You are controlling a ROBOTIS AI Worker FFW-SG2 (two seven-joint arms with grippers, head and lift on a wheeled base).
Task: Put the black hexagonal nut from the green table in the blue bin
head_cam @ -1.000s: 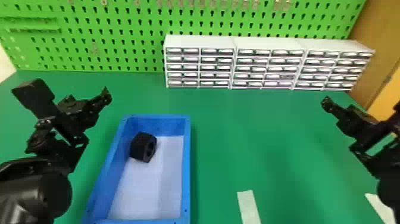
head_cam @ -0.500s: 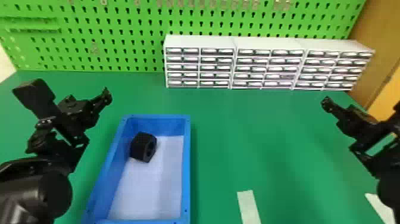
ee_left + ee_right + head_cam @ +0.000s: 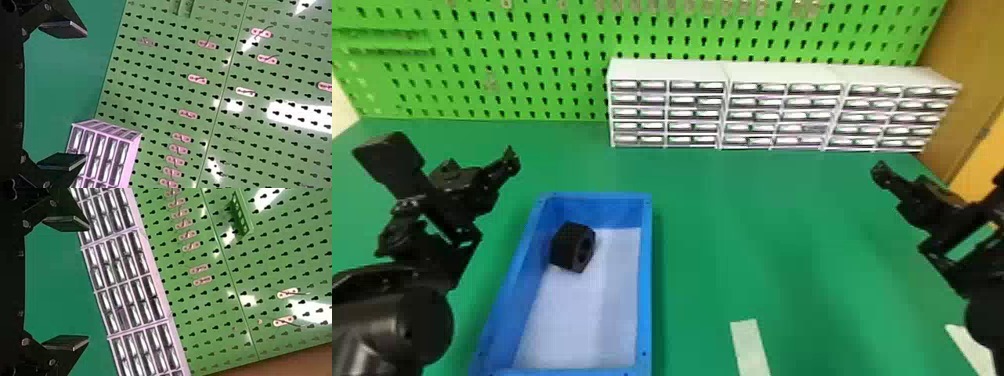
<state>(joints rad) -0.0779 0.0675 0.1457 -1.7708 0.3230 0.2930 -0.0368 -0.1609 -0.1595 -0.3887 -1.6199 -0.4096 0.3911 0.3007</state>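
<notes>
Wide apart stood the fingers of the left gripper (image 3: 467, 182), held above the green table (image 3: 782, 225) to the left of the blue bin (image 3: 645, 285). Inside the bin, on its pale floor, sat the black hexagonal nut (image 3: 573, 246), tucked near the far left corner. White drawer cabinets (image 3: 664, 70) stood side by side along the far edge, against the green pegboard (image 3: 542, 55).

Over to the right, well apart from the bin, the right gripper (image 3: 927, 200) was spread just as wide (the two arms nearly mirrored each other). Each wrist view gave a broad gap between flat black fingers (image 3: 64, 29), with green tabletop beyond.

As for the nut, it was chunky and dark, its round hole turned toward the right. It seemed to lean on the bin's left wall, though from above I couldn't be certain.
</notes>
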